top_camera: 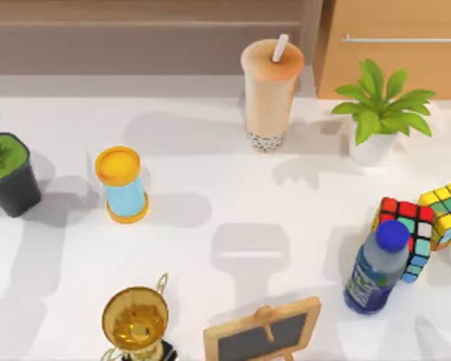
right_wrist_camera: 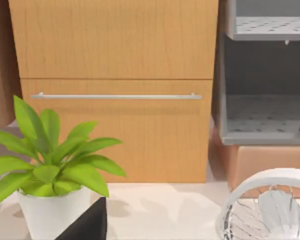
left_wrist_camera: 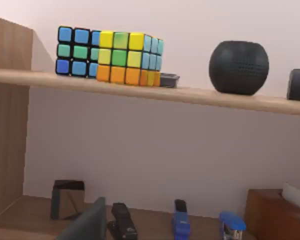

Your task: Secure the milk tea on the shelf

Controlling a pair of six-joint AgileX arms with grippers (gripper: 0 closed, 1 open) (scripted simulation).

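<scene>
The milk tea (top_camera: pixel 270 94) stands upright at the back middle of the white table: a tall tapered cup of beige drink with dark pearls at its base, an orange-tan lid and a white straw. Right behind it, along the back left, runs the long brown shelf (top_camera: pixel 135 37) with its dark recess. A dark edge of my left gripper (left_wrist_camera: pixel 87 225) pokes into the left wrist view, which faces a wooden shelf board (left_wrist_camera: pixel 200 96) carrying colour cubes and a black round speaker. A dark edge of my right gripper (right_wrist_camera: pixel 87 222) lies near the white-potted plant (right_wrist_camera: pixel 50 175).
A lighter cabinet (top_camera: pixel 395 45) with a bar handle stands back right, with the potted plant (top_camera: pixel 376 113) before it. A blue can (top_camera: pixel 122 184) is at left, a dark pot (top_camera: pixel 7 177) far left. Trophy (top_camera: pixel 135 323), chalkboard (top_camera: pixel 263 335), water bottle (top_camera: pixel 376 267) and two cubes (top_camera: pixel 425 222) crowd the front.
</scene>
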